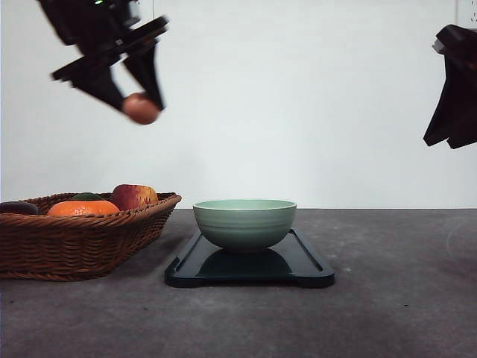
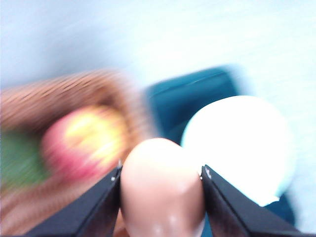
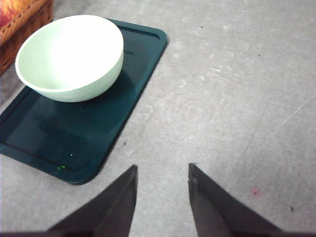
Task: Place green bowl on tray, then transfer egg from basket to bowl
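The green bowl point(image 1: 244, 222) stands upright on the dark tray point(image 1: 305, 267) at the table's middle, and it is empty in the right wrist view point(image 3: 70, 55). My left gripper point(image 1: 140, 104) hangs high above the basket point(image 1: 78, 239), shut on the reddish-brown egg point(image 1: 141, 109). In the blurred left wrist view the egg point(image 2: 161, 190) sits between the black fingers point(image 2: 94, 210), with the bowl point(image 2: 242, 148) and tray point(image 2: 190, 101) below. My right gripper point(image 3: 162, 173) is open with nothing in it, raised at the right point(image 1: 455, 93) over bare table beside the tray point(image 3: 49, 143).
The wicker basket at the left holds an orange fruit point(image 1: 83, 208), a red-yellow apple point(image 1: 134, 196), a green item point(image 1: 87, 197) and a dark item point(image 1: 18, 207). Grey tabletop point(image 1: 395, 298) spreads to the right of the tray. A white wall stands behind.
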Robot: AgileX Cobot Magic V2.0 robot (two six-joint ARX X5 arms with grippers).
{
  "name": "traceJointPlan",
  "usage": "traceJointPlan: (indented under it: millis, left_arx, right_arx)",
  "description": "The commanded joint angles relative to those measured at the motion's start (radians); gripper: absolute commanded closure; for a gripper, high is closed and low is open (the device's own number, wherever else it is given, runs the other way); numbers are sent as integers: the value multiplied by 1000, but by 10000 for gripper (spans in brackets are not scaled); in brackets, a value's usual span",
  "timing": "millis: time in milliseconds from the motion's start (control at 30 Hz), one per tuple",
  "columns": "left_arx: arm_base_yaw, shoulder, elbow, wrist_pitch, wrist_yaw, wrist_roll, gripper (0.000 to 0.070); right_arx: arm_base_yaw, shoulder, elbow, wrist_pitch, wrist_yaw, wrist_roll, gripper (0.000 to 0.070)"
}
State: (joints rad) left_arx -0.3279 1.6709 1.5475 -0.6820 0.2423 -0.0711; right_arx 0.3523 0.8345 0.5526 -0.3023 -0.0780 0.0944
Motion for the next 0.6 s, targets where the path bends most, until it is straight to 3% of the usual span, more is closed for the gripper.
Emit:
traceJointPlan:
  millis: [0,200,433,567]
  left_arx:
    - [-29,22,23,42,10,4,438]
    - [-119,75,23,138,7,32,437]
    - [-207,162,23,213,-91,85,438]
    - [-237,214,23,237,-96,86,437]
  right_arx:
    - [5,7,5,8,0,11,499]
    - [5,7,5,8,0,10,499]
    - [5,7,5,6,0,10,499]
    - [5,7,5,-3,0,10,499]
